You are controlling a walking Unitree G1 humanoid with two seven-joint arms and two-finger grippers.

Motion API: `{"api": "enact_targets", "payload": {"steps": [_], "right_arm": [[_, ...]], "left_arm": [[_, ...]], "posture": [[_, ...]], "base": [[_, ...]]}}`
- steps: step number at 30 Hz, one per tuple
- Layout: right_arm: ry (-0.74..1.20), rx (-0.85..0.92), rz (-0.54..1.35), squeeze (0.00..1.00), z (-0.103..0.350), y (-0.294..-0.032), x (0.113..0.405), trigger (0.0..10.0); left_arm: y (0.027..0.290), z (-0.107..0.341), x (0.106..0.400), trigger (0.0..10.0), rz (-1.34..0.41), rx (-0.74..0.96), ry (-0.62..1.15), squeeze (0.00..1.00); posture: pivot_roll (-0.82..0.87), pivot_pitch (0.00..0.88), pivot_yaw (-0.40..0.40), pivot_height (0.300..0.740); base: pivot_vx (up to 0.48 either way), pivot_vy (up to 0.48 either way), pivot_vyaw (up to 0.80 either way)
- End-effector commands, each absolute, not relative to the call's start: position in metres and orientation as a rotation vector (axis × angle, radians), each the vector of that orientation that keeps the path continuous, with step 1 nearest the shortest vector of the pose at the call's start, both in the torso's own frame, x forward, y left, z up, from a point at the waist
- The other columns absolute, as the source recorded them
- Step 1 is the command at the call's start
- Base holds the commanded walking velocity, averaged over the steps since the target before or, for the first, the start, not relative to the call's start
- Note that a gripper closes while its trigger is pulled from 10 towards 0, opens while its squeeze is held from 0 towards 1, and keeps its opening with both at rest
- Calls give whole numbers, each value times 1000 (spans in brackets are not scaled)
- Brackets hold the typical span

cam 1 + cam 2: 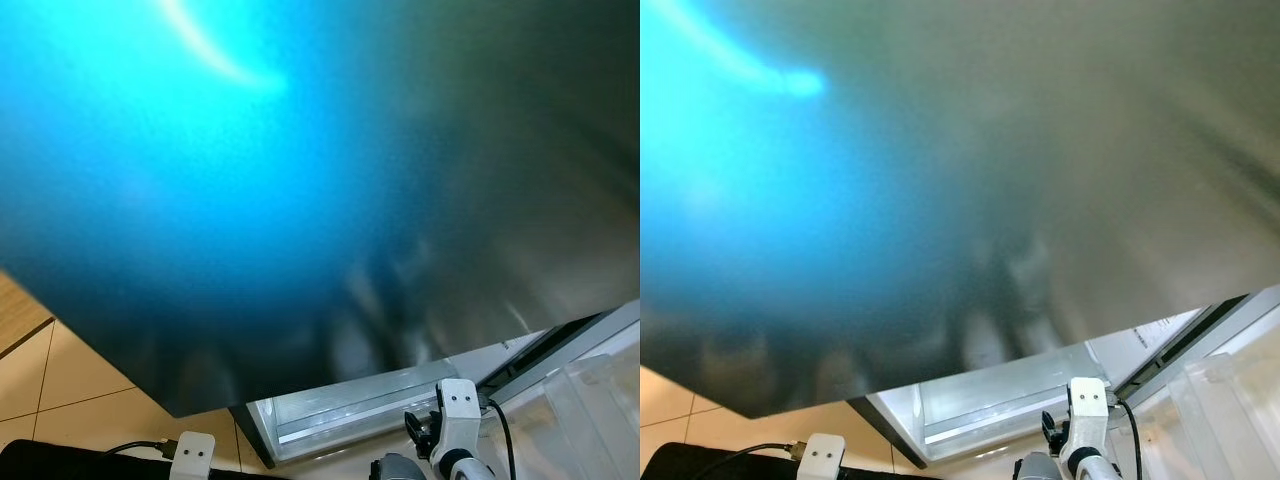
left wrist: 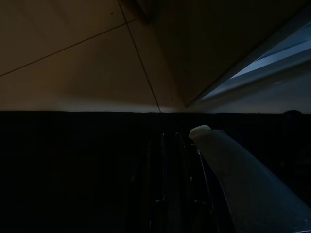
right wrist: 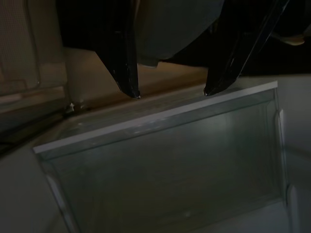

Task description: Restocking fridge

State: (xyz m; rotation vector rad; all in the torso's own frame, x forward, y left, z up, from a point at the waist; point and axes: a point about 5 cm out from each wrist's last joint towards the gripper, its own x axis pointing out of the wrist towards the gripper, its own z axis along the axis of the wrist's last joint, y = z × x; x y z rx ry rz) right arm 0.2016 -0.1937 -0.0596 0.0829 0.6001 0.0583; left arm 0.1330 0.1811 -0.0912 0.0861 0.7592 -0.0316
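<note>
Steel-grey fridge door (image 1: 400, 200), washed with blue glare, looms close above tan floor tiles (image 1: 70, 385). Beyond its lower edge stands a clear drawer, with the right gripper (image 3: 171, 92) just above its rim, fingers apart. Whether the left gripper (image 2: 165, 194) is spread or closed I cannot tell; a pale bottle (image 2: 238, 174) lies beside it.

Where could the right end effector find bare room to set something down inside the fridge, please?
The clear drawer just beyond the right end effector looks bare between its white front rim and side walls. The stainless fridge door crowds the space overhead, close to the camera.
</note>
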Motion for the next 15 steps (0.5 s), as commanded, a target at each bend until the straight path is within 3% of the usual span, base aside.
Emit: {"api": "enact_targets", "payload": {"steps": [1,15], "right_arm": [[615,80,72,0,-63,-192,195,10000],[619,74,24,0,-63,-196,195,10000]], "left_arm": [[177,-95,125,10000,-38,76,797,0],[176,-95,127,10000,-37,75,795,0]], "posture": [[-102,132,27,676],[-103,126,25,691]], "base": [[0,0,0],[0,0,0]]}}
